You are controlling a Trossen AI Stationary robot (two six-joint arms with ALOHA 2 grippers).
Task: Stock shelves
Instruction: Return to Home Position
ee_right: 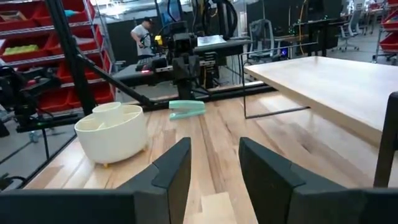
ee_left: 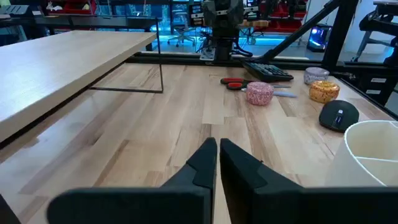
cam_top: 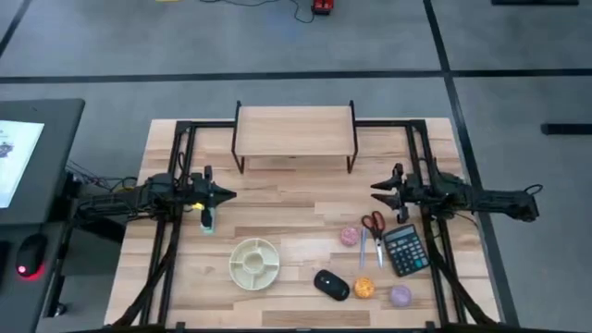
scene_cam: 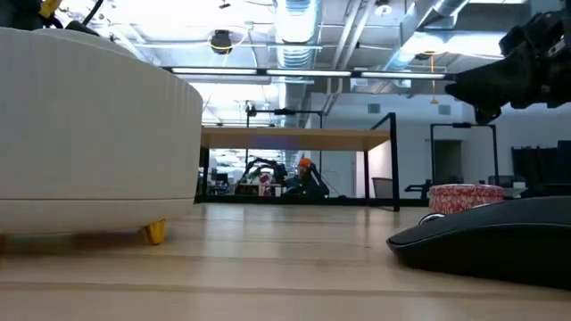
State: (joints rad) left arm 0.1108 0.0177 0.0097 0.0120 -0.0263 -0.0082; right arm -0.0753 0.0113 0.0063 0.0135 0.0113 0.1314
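The shelves (cam_top: 294, 129) stand on thin black legs at the table's far middle, and their wood top (ee_left: 56, 62) is bare. My left gripper (cam_top: 229, 194) hovers shut over the table left of centre, with nothing between its fingers (ee_left: 208, 163). My right gripper (cam_top: 375, 191) hovers open right of centre, facing it, also holding nothing (ee_right: 214, 155). On the near half lie a cream divided round bowl (cam_top: 254, 263), a black mouse (cam_top: 331, 284), a pink tin (cam_top: 350, 236), an orange tin (cam_top: 363, 289), a purple tin (cam_top: 400, 295), red-handled scissors (cam_top: 373, 227) and a calculator (cam_top: 403, 250). A teal stapler (cam_top: 208, 219) lies beside my left gripper.
Black frame rails (cam_top: 180, 176) run along both sides of the table under the arms. Bare wood (cam_top: 296, 199) lies between the two grippers and in front of the shelves. A dark desk with a screen (cam_top: 18, 157) stands off the table's left side.
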